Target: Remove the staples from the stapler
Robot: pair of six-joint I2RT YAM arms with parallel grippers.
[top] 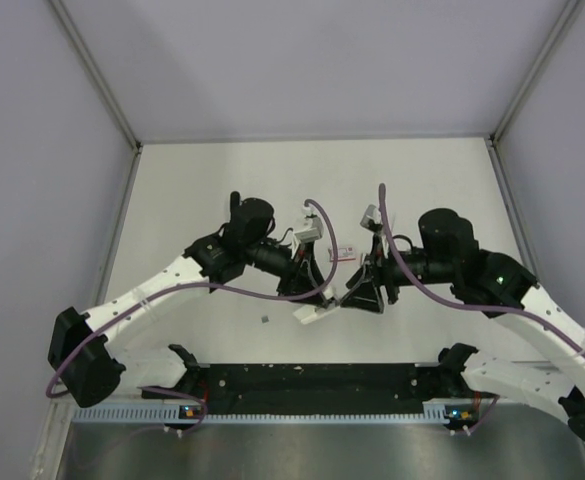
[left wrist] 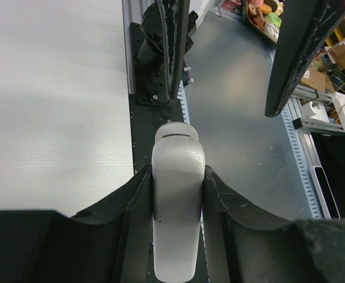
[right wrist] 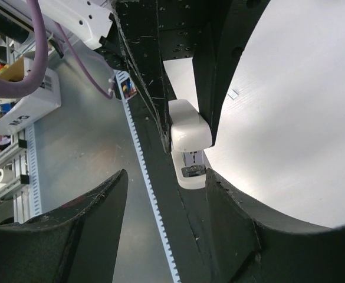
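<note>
The stapler (top: pixel 317 313) has a white body; the right wrist view shows its front end (right wrist: pixel 190 147) with a metal anvil plate. My left gripper (top: pixel 310 298) is shut on it across its sides (left wrist: pixel 175 206) and holds it above the table's near edge. My right gripper (top: pixel 360 297) is open just right of the stapler's front end. Its fingers stand wide apart (right wrist: pixel 167 172), and one fingertip (right wrist: pixel 214 180) is close beside the stapler's base. A tiny grey bit (top: pixel 264 320), perhaps staples, lies on the table left of the stapler; it also shows in the right wrist view (right wrist: pixel 233 93).
A small pink-marked box (top: pixel 344 253) lies on the table behind the grippers. The black base plate with a white toothed rail (top: pixel 302 380) runs along the near edge. Grey walls close off the table's left, right and back.
</note>
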